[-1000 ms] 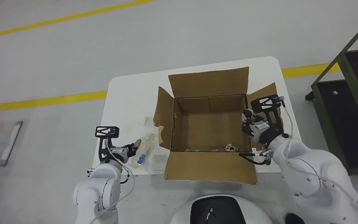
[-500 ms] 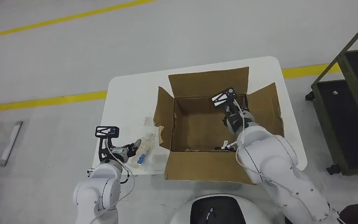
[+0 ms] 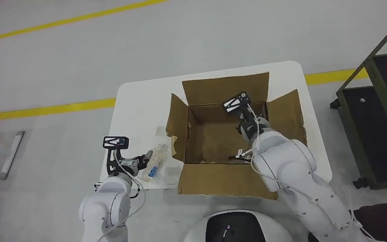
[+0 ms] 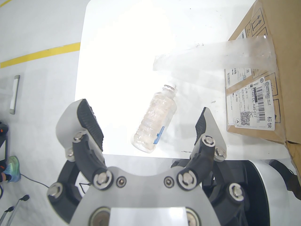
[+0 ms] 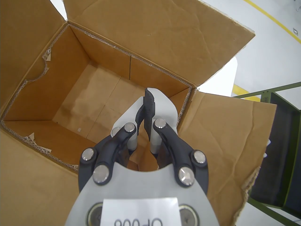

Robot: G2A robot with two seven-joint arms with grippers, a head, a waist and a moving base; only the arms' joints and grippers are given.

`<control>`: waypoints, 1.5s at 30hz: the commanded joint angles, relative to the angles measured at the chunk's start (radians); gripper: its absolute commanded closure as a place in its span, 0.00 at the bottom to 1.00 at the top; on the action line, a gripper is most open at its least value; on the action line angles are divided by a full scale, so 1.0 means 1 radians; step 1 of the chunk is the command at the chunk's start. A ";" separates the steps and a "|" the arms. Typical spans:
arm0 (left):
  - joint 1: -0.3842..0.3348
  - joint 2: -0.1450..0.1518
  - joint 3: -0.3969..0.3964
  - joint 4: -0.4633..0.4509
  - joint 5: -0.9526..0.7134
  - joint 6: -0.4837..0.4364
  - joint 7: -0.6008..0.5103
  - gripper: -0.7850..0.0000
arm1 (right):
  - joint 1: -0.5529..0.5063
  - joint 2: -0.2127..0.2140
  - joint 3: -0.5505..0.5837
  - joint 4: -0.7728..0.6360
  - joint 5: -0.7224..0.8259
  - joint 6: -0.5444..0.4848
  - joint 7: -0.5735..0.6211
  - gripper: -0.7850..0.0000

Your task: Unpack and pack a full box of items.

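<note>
1. closest to the robot, the left gripper (image 4: 147,118) hung low over the near edge of the white table (image 4: 129,36). its two fingers were wide apart and held nothing.
2. a clear bottle (image 4: 155,123) lay on its side on the table, right between those fingers but not touching them. its neck pointed away from the robot.
3. a bit further on, a clear strip (image 4: 211,55) stuck out from the side of the brown box (image 3: 224,97).
4. the box sat in the middle of the table with all its flaps open. the floor i could see looked bare.
5. the right gripper (image 5: 147,109) was over the far right corner of the box, with its fingers pressed together on nothing.
6. i think the emptying part was about done and the packing part was next.
7. for that, the left fingers would need to drop a little, squeeze the bottle round its middle, and lift it over the box wall.
</note>
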 commanded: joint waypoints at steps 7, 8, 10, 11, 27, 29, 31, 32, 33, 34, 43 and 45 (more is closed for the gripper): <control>0.000 0.000 0.000 0.000 0.000 0.000 0.000 0.00 | 0.019 -0.010 0.001 0.069 0.085 -0.034 0.046 1.00; 0.000 0.000 0.000 0.000 0.000 0.000 0.000 0.00 | 0.029 -0.014 -0.008 0.099 0.098 -0.031 0.095 1.00; 0.000 0.000 0.000 0.000 0.000 0.000 0.000 0.00 | 0.068 -0.025 -0.015 0.141 0.146 0.012 0.180 1.00; 0.000 0.000 0.000 0.000 0.000 0.000 0.000 0.00 | 0.085 -0.030 -0.027 0.175 0.176 0.010 0.221 1.00; 0.000 0.000 0.000 0.000 0.000 0.000 0.000 0.00 | 0.249 -0.052 -0.082 0.573 0.297 0.010 0.295 1.00; 0.000 0.000 0.000 0.000 0.000 0.000 0.000 0.00 | 0.259 -0.052 -0.094 0.587 0.280 0.010 0.295 1.00; 0.000 0.000 0.000 0.000 0.000 0.000 0.000 0.00 | 0.261 -0.052 -0.115 0.590 0.259 -0.003 0.295 1.00; 0.000 0.000 0.000 0.000 0.000 0.000 0.000 0.00 | 0.261 -0.051 -0.117 0.591 0.261 -0.004 0.295 1.00; 0.000 0.000 0.000 0.000 0.000 0.000 0.000 0.00 | 0.263 -0.050 -0.124 0.595 0.245 -0.009 0.295 1.00; 0.000 0.000 0.000 0.000 0.000 0.000 0.000 0.00 | 0.264 -0.050 -0.126 0.596 0.240 -0.009 0.295 1.00; 0.000 0.000 0.000 0.000 0.000 0.000 0.000 0.00 | 0.264 -0.050 -0.126 0.596 0.240 -0.009 0.295 0.00; 0.000 0.000 0.000 0.000 0.000 0.000 0.000 0.00 | 0.264 -0.050 -0.126 0.596 0.240 -0.009 0.295 0.00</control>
